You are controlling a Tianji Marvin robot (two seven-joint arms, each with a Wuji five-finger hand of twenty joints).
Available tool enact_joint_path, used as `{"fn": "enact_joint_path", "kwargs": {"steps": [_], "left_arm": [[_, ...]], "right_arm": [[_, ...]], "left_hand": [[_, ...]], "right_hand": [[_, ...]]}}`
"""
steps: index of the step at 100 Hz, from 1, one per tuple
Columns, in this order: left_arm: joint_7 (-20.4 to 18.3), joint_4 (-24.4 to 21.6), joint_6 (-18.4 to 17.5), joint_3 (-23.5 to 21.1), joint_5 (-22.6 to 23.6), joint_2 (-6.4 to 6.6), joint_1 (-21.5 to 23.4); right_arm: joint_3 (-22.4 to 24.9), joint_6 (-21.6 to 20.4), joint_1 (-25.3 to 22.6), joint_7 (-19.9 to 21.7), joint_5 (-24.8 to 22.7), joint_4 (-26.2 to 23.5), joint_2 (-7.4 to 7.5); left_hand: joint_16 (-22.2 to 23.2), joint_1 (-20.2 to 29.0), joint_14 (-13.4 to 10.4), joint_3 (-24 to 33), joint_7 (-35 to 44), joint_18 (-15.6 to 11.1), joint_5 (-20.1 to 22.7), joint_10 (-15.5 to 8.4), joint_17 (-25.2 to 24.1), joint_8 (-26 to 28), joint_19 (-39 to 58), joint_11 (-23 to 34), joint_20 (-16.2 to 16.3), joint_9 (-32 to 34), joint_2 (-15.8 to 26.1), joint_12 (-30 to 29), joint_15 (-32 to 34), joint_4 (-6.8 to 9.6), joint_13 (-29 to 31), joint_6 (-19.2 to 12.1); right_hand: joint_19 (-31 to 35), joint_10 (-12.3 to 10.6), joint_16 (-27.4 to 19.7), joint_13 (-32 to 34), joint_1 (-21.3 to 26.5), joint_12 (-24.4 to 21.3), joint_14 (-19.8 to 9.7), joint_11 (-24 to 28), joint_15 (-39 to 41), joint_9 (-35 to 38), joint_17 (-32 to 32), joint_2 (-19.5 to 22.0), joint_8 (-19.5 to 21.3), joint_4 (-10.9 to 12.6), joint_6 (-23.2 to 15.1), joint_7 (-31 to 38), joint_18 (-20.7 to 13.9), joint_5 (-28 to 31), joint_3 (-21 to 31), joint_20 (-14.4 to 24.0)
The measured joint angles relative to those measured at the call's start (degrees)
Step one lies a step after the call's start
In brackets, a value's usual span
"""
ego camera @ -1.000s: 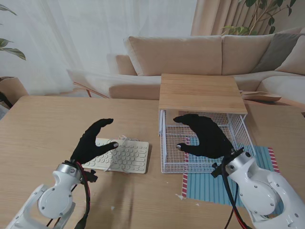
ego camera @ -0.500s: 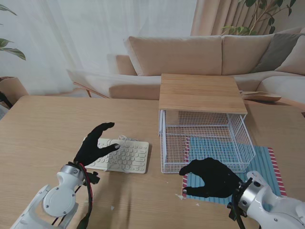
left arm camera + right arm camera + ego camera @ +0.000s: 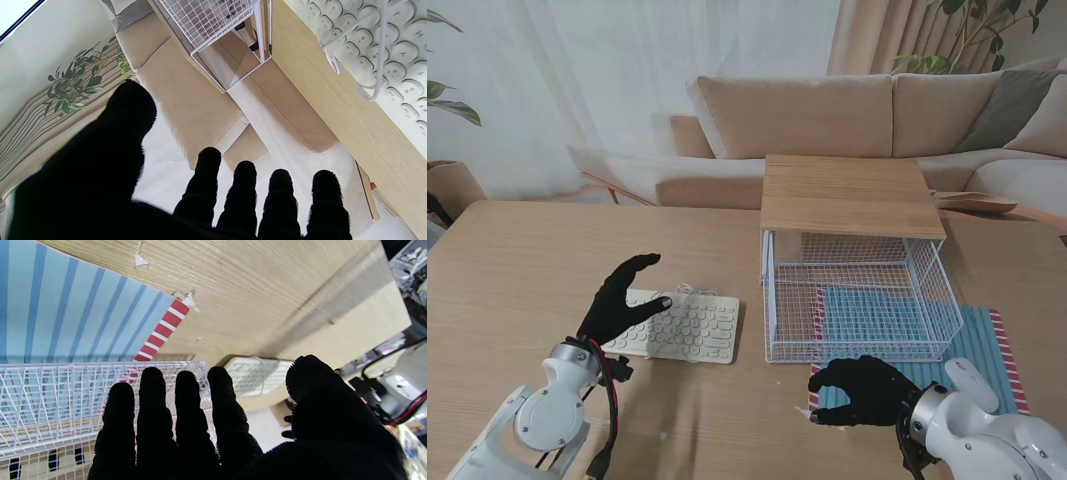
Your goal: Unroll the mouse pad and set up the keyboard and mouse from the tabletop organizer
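Observation:
The white keyboard (image 3: 689,329) lies flat on the table left of the organizer, a thin white cable (image 3: 689,290) draped over it. My left hand (image 3: 620,301) hovers open over the keyboard's left end, fingers spread and holding nothing. The blue striped mouse pad (image 3: 987,345) lies flat under and in front of the wire organizer (image 3: 857,312), its red-and-white edge on the left. My right hand (image 3: 863,389) is open over the pad's near left corner, outside the basket. No mouse can be made out. The right wrist view shows the pad (image 3: 66,323), the basket wire (image 3: 83,390) and the keyboard (image 3: 257,376).
The organizer has a wooden top (image 3: 852,195) over its white wire basket. A beige sofa (image 3: 847,115) stands behind the table. Small white scraps (image 3: 805,410) lie on the wood near the pad's corner.
My right hand came down from above the wire organizer and drew back toward me, now over the pad's near left corner. My left hand stayed over the keyboard.

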Motion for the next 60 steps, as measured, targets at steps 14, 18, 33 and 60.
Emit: {"fn": "enact_joint_path", "kwargs": {"steps": [14, 18, 33, 60], "left_arm": [[-0.03, 0.0, 0.14, 0.01, -0.04, 0.0, 0.0], [-0.02, 0.0, 0.18, 0.03, -0.05, 0.0, 0.0], [0.01, 0.0, 0.31, 0.09, -0.2, -0.03, -0.02], [0.15, 0.04, 0.73, 0.07, -0.33, -0.1, -0.08]], "right_arm": [[-1.42, 0.65, 3.06, 0.89, -0.07, 2.73, 0.24], [-1.87, 1.07, 4.02, 1.29, -0.07, 3.45, 0.32], [-3.85, 2.41, 7.95, 2.35, 0.33, 6.35, 0.64], [-6.24, 3.27, 12.63, 2.68, 0.42, 9.95, 0.79]], "left_hand": [[0.0, 0.0, 0.0, 0.0, 0.0, 0.02, 0.0, 0.0, -0.01, 0.0, -0.01, 0.0, 0.0, 0.0, 0.02, 0.0, -0.02, 0.0, 0.0, 0.0], [0.0, 0.0, 0.0, 0.0, 0.0, 0.02, 0.0, 0.0, -0.01, 0.0, -0.02, 0.0, 0.0, 0.0, 0.82, 0.0, -0.02, 0.0, 0.0, 0.0], [0.0, 0.0, 0.0, 0.0, 0.0, 0.03, 0.0, 0.0, -0.06, 0.0, -0.13, 0.0, 0.0, 0.0, 0.83, 0.0, -0.04, 0.0, 0.0, 0.0], [-0.01, 0.0, 0.0, -0.02, 0.0, 0.08, 0.0, 0.0, -0.13, -0.01, -0.72, 0.0, -0.01, 0.0, 1.06, 0.0, -0.63, 0.0, 0.0, 0.0]], "right_hand": [[-1.55, 0.0, -1.0, -2.05, 0.78, -0.69, -0.53, -1.09, -2.23, -1.57, -0.66, 0.04, 0.0, 0.0, 0.0, -0.74, -0.18, -0.55, -0.46, -0.01], [-2.56, 0.0, -1.51, -2.76, 1.14, -0.87, -0.65, -1.34, -3.16, -2.5, -1.05, 0.07, 0.0, 0.0, 0.0, -1.43, -0.76, -1.37, -0.99, -0.02], [-3.8, 0.0, -2.03, -3.43, 1.26, -1.0, -1.33, -2.46, -4.09, -3.69, -1.38, 0.68, -0.08, 0.0, 0.0, -2.06, -1.36, -3.22, -1.58, -0.02], [-1.42, -0.13, -2.34, -4.8, 1.42, -1.29, -1.97, -2.83, -3.8, -4.93, 1.37, 0.68, -1.0, 0.01, 0.0, -2.7, -2.88, -3.99, -1.58, -0.51]]}}
